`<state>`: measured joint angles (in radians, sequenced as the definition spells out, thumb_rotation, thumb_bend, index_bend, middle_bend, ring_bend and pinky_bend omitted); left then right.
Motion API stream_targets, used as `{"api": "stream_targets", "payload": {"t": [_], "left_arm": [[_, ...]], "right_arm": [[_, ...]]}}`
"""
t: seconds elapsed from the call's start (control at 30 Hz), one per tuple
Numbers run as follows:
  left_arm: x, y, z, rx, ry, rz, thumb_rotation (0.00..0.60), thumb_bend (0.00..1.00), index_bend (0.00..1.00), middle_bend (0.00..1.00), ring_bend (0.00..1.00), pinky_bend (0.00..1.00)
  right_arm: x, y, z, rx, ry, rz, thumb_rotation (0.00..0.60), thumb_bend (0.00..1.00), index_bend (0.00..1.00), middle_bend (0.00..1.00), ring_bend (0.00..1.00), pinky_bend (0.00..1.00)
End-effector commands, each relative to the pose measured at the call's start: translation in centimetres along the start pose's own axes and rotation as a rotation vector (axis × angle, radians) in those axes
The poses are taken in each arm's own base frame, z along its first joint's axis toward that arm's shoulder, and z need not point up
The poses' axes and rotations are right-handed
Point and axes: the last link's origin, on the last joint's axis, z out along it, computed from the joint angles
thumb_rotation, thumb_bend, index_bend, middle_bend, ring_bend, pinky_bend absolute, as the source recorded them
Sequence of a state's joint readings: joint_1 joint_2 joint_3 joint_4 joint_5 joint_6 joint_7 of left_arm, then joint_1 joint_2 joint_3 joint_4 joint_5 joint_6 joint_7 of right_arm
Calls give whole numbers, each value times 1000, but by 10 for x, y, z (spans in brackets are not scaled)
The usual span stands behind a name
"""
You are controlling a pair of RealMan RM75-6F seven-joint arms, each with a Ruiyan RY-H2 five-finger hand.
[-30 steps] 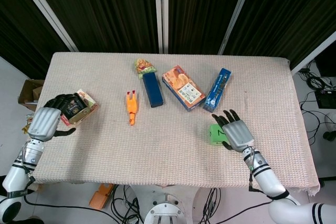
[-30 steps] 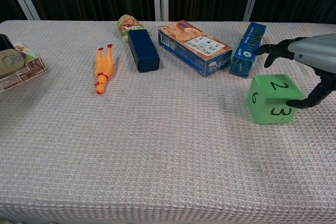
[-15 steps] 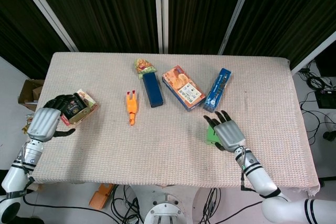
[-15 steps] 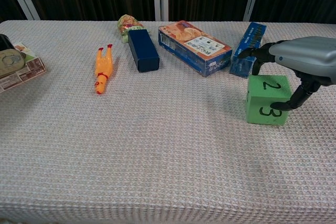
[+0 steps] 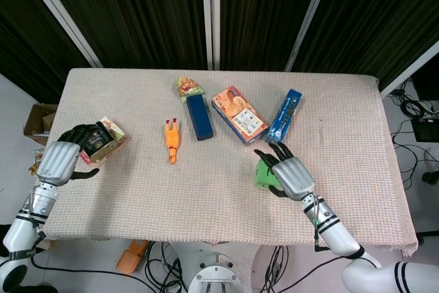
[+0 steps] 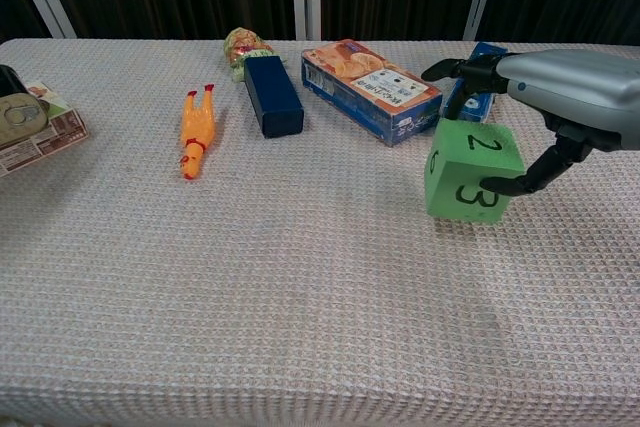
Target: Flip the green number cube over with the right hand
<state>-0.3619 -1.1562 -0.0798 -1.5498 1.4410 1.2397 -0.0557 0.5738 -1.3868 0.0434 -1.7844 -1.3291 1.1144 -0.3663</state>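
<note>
Table (image 6: 300,327) cloth carries one green cube (image 6: 471,171), gripped by the right hand (image 6: 565,97) with its thumb on the 3 face and its fingers (image 6: 470,67) over the far top edge. Behind the cube lie three boxes: one blue carton (image 5: 285,116), one orange box (image 5: 239,114), one navy box (image 5: 199,116). Left of the navy box lies one orange toy chicken (image 5: 171,141). Far left of the cube, the left hand (image 5: 60,159) is raised at one snack packet (image 5: 103,139); whether it holds anything I cannot tell.
</note>
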Motion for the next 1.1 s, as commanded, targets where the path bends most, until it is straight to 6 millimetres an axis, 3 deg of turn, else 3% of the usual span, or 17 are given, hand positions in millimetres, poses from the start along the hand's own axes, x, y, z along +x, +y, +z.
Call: {"api": "stream_targets", "payload": {"t": [0.03, 0.17, 0.3, 0.37, 0.93, 1.1], "left_arm": [[-1, 0, 0, -4, 2, 9, 600, 142, 144, 124, 101, 209], [-3, -1, 1, -11, 13, 35, 600, 142, 144, 124, 101, 209], [-3, -3, 1, -8, 18, 40, 600, 142, 144, 124, 101, 209], [-4, -3, 1, -9, 17, 35, 600, 142, 145, 124, 101, 209], [-11, 6, 6, -27, -8, 18, 600, 142, 146, 124, 101, 209], [-12, 8, 6, -28, -10, 18, 600, 142, 146, 124, 101, 209]], "right_arm": [[-29, 11, 0, 142, 104, 97, 600, 329, 0, 483, 0, 0], [-53, 24, -1, 208, 117, 109, 600, 331, 0, 482, 0, 0], [-69, 40, -7, 227, 89, 127, 600, 463, 0, 479, 0, 0], [-71, 47, -11, 220, 91, 134, 600, 477, 0, 477, 0, 0], [-66, 82, -50, 137, 140, 148, 600, 454, 0, 460, 0, 0], [-66, 90, -61, 107, 144, 156, 600, 450, 0, 389, 0, 0]]}}
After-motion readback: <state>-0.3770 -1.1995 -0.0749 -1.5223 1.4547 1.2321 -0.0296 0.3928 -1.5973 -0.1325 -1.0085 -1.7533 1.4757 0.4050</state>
